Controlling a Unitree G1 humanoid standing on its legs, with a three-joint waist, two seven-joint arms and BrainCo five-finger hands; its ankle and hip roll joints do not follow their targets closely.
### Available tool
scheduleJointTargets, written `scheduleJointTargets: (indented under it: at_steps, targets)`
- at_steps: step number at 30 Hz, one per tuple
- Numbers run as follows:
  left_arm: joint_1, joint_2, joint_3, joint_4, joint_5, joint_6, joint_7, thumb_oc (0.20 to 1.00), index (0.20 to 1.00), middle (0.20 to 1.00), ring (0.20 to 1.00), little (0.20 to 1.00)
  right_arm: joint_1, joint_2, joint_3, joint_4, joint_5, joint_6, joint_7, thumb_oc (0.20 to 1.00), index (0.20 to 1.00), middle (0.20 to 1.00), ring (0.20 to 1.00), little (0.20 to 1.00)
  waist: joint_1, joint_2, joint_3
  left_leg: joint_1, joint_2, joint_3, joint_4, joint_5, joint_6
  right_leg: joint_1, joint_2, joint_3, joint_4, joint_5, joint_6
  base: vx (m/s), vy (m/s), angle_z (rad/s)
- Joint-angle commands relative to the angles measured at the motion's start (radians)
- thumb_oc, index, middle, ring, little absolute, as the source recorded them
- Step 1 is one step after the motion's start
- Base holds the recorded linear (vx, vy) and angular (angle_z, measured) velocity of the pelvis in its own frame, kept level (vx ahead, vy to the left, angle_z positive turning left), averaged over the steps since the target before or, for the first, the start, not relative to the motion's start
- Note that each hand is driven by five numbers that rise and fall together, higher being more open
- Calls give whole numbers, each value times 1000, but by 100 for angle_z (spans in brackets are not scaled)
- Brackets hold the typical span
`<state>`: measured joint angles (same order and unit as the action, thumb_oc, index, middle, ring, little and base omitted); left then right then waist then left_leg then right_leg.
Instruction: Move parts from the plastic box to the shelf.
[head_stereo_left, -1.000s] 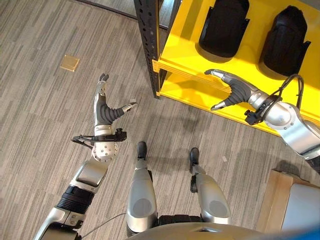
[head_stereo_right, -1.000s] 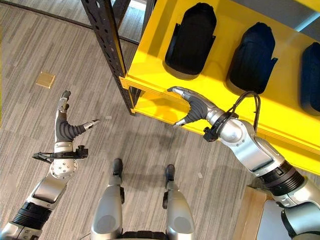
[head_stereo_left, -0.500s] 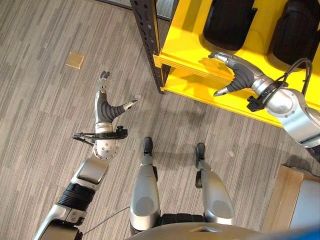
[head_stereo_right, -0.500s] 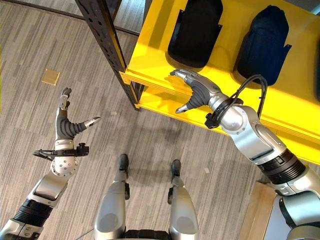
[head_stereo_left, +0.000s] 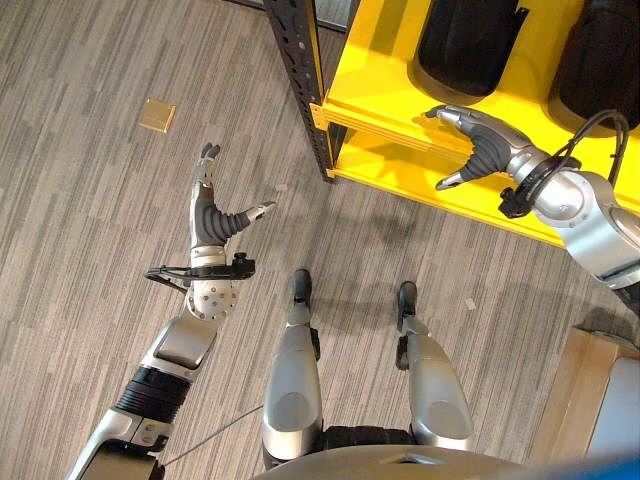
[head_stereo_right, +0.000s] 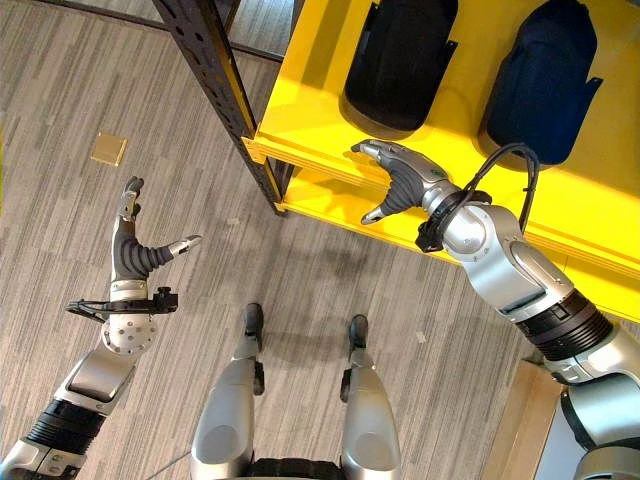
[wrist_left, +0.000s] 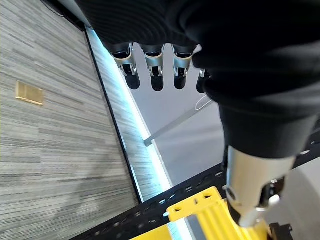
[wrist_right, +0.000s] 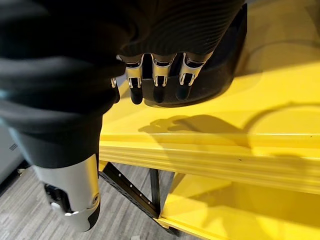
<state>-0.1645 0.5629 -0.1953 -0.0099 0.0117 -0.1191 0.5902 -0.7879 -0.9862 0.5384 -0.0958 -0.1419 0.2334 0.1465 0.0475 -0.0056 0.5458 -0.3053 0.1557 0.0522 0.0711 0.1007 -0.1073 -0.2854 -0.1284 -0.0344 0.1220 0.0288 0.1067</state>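
A: So, where's the right robot hand (head_stereo_left: 480, 152) relative to the shelf (head_stereo_left: 385, 95)?

B: At the shelf's front lip, hovering over the yellow upper board. Fingers (wrist_right: 156, 82) straight and spread, thumb apart, nothing in it. Not touching the board as far as I can tell.

A: Parts?

B: Two black parts stand on that upper board. The near one, the left black part (head_stereo_right: 400, 60), is just behind the right robot hand, toward the back of the shelf. The second black part (head_stereo_right: 540, 75) stands beside it, further along the board to the robot's right. The right wrist view shows the fingertips near the left black part's base; I can't tell if they touch.

A: Left side?

B: Left robot hand (head_stereo_left: 210, 210) is well clear of the shelf, out over the wood-grain floor (head_stereo_left: 90, 250), to the left of the black perforated upright (head_stereo_left: 300, 80). Fingers extended, thumb out, empty.

A: Anything else near the shelf?

B: A small tan square plate (head_stereo_left: 157, 115) set in the floor, well left of the upright. A pale wooden edge (head_stereo_left: 560, 400) shows below the shelf's right end.
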Motion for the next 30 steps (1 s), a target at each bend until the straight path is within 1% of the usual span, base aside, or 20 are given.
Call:
scheduleJointTargets:
  at_steps: [1,4,6,7,10,12,15,16,17,18,20,21,22,24,26,28,29,30]
  targets:
    - [36,5,32,-37,14,-28,17,1000,1000,1000,1000,1000,-78,-47,21,-65,-29,-14,15,1000,1000,1000,1000,1000,-9,3,-28,-42,-56,3,90,-84,57,-9,17,-28,142,-129,-24,0,0,0]
    - [41,4,39,-34,2,-25,11,1000,1000,1000,1000,1000,-78,-52,28,-79,-24,11,27,1000,1000,1000,1000,1000,-12,7,-26,-48,-58,4,91,-84,57,-23,17,-27,152,-131,-26,8,13,4]
    - [44,1,39,-32,-30,-9,6,1000,1000,1000,1000,1000,-80,-50,32,-75,-31,24,23,1000,1000,1000,1000,1000,-11,9,-26,-53,-59,3,90,-83,57,-29,17,-27,152,-132,-28,0,0,0]
    - [53,-3,48,-16,-9,-25,20,1000,1000,1000,1000,1000,-83,-41,38,-42,-50,27,9,1000,1000,1000,1000,1000,-6,12,-26,-56,-59,3,93,-83,58,-36,16,-32,158,-133,-30,0,0,0]
    - [54,-3,56,-15,-3,-28,20,1000,1000,1000,1000,1000,-95,-28,44,-7,-27,28,-5,1000,1000,1000,1000,1000,-2,12,-26,-61,-58,2,95,-82,59,-42,15,-33,164,-134,-30,17,-24,1]
    - [56,1,67,-18,-23,-27,17,1000,1000,1000,1000,1000,-107,-27,44,18,-49,19,-12,1000,1000,1000,1000,1000,1,13,-26,-63,-57,1,99,-83,59,-46,13,-35,170,-136,-31,0,0,0]
    - [58,4,76,-20,-25,-23,7,1000,1000,1000,1000,1000,-118,-27,39,32,-67,28,-19,1000,1000,1000,1000,1000,3,12,-26,-65,-56,-1,102,-84,58,-50,13,-37,177,-138,-31,15,-16,0]
    - [63,1,80,-26,-11,-29,-4,1000,1000,1000,1000,1000,-136,-39,42,47,-91,37,-50,1000,1000,1000,1000,1000,5,11,-26,-68,-55,-1,102,-84,59,-55,15,-38,179,-137,-32,39,-43,1]
    - [64,1,80,-27,-11,-30,-5,1000,1000,1000,1000,1000,-137,-41,41,48,-92,40,-56,1000,1000,1000,1000,1000,5,11,-26,-68,-55,-2,102,-84,59,-56,15,-38,180,-137,-32,44,-38,0]
    - [71,4,81,-32,-17,-29,-4,1000,1000,1000,1000,1000,-145,-46,35,56,-101,49,-82,1000,1000,1000,1000,1000,5,13,-26,-68,-54,-2,104,-85,59,-58,15,-37,183,-139,-33,0,0,0]
    - [72,6,83,-32,-40,-12,-21,1000,1000,1000,1000,1000,-155,-50,31,66,-96,51,-78,1000,1000,1000,1000,1000,5,14,-26,-69,-55,-2,105,-86,59,-59,14,-38,185,-139,-32,0,0,0]
    - [76,0,82,-23,-85,4,-40,1000,1000,1000,1000,1000,-165,-51,29,72,-98,61,-70,1000,1000,1000,1000,1000,6,15,-26,-72,-54,-2,109,-86,58,-61,13,-39,187,-139,-32,0,0,0]
    - [76,-4,80,-20,-92,-16,-50,1000,1000,1000,1000,1000,-179,-54,32,87,-102,70,-67,1000,1000,1000,1000,1000,6,18,-26,-72,-53,-2,111,-85,58,-63,11,-40,192,-142,-32,0,0,0]
    - [84,-10,80,-27,-101,-20,-60,1000,1000,1000,1000,1000,-183,-55,33,102,-116,74,-65,1000,1000,1000,1000,1000,9,23,-26,-71,-54,-3,110,-85,58,-62,9,-42,194,-143,-33,0,0,0]
    - [96,-8,82,-36,-99,-27,-70,1000,1000,1000,1000,1000,-195,-59,36,118,-144,71,-50,1000,1000,1000,1000,1000,13,25,-26,-66,-56,-4,109,-86,59,-58,5,-46,193,-143,-32,0,0,0]
    - [100,-7,81,-40,-103,-21,-73,1000,1000,1000,1000,1000,-209,-63,45,130,-177,56,-47,1000,1000,1000,1000,1000,15,26,-26,-63,-57,-4,109,-86,59,-55,5,-49,191,-142,-32,0,0,0]
    - [106,-7,78,-35,-95,-24,-69,1000,1000,1000,1000,1000,-233,-78,68,142,-231,35,-38,1000,1000,1000,1000,1000,17,29,-26,-64,-54,-3,112,-84,58,-55,2,-50,195,-142,-32,0,0,0]
    - [105,-5,77,-34,-94,-27,-62,1000,1000,1000,1000,1000,-242,-81,75,146,-231,33,-35,1000,1000,1000,1000,1000,18,28,-26,-64,-53,-3,112,-84,57,-55,2,-50,196,-142,-32,0,0,0]
